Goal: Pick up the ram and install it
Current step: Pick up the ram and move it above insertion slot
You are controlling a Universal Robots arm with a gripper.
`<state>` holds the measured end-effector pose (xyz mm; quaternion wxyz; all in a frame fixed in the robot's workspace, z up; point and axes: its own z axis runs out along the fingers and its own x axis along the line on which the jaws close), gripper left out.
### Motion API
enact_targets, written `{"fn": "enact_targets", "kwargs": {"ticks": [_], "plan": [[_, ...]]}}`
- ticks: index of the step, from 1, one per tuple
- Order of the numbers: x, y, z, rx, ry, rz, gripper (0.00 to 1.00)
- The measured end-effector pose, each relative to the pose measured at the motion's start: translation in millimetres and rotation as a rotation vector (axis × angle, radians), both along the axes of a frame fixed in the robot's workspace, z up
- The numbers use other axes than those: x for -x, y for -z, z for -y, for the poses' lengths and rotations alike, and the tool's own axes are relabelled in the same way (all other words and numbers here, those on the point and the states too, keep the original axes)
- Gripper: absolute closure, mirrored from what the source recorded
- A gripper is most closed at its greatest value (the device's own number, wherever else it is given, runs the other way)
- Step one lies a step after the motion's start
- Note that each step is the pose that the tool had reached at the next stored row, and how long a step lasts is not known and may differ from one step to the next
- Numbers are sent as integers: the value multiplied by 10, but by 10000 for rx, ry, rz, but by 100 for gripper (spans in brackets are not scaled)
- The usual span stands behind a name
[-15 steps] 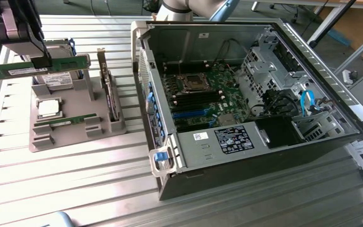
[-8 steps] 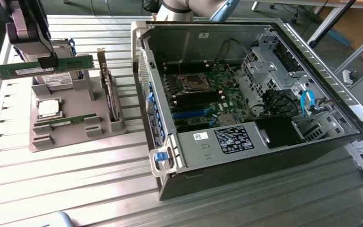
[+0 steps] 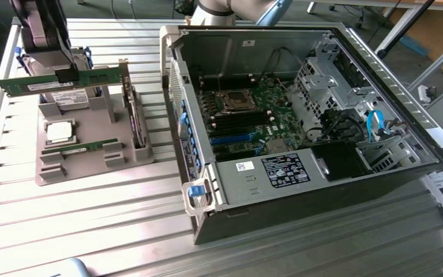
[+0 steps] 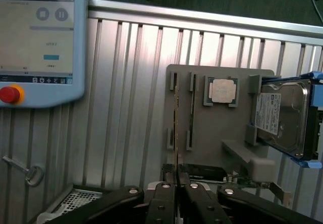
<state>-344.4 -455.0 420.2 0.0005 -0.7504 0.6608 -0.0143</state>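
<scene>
The ram (image 3: 29, 85) is a long green stick with a white label, held level in the air above the grey parts holder (image 3: 90, 124) at the exterior view's left. My gripper (image 3: 67, 76) is shut on it near its middle. In the wrist view the ram (image 4: 176, 128) appears edge-on as a thin line running out from between the black fingers (image 4: 162, 204) of my gripper (image 4: 177, 196). The open computer case (image 3: 229, 190) lies at the exterior view's right, its motherboard memory slots (image 3: 241, 122) exposed and well apart from the ram.
The grey parts holder (image 4: 217, 128) carries a square silver processor (image 4: 223, 90), another green stick (image 3: 79, 149) in a slot, and a grey hard drive with blue rails (image 4: 282, 118). A teach pendant (image 4: 35, 42) and a key (image 4: 30, 174) lie on the ribbed metal table (image 3: 90, 219).
</scene>
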Motion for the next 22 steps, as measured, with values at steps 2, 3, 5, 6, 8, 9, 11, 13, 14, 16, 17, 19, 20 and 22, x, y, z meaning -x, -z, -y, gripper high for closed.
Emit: {"fn": "enact_targets", "kwargs": {"ticks": [2,3,5,6,8,9,11,13,14,16,17,19,20,22], "plan": [[-23,0,0,0,0,0,87],[-34,0,0,0,0,0,87],[-60,0,0,0,0,0,87],[-70,0,0,0,0,0,87],[-94,0,0,0,0,0,87],[-103,0,0,0,0,0,87],[-124,0,0,0,0,0,87],[-144,0,0,0,0,0,87],[-153,0,0,0,0,1,87],[-172,0,0,0,0,0,87],[-181,0,0,0,0,-1,87],[-201,1,0,0,0,1,87],[-210,0,0,1,0,0,87],[-235,0,0,2,0,0,87]]}}
